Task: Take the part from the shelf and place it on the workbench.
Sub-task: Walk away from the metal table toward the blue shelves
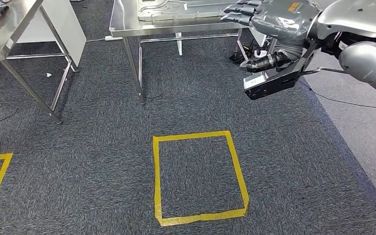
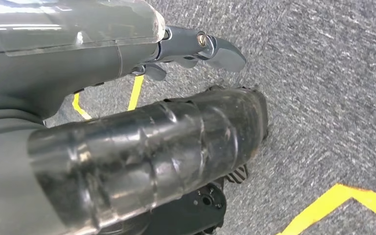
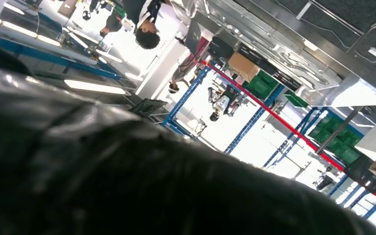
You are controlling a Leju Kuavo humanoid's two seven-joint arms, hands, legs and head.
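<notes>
The flat, stamped metal part lies on the steel workbench by its near edge, looking stiff, thin and slippery, with the right hand in the air short of the workbench, fingers extended together; edge grips seem best.

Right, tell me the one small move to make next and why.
Probably lift the right robot hand up and draw it back. The flat grey part lies on the steel workbench, and the hand reaches out flat in the air short of its near edge, fingers stretched; it does not touch the part. The left robot hand hangs over the carpet, holding nothing.
</notes>
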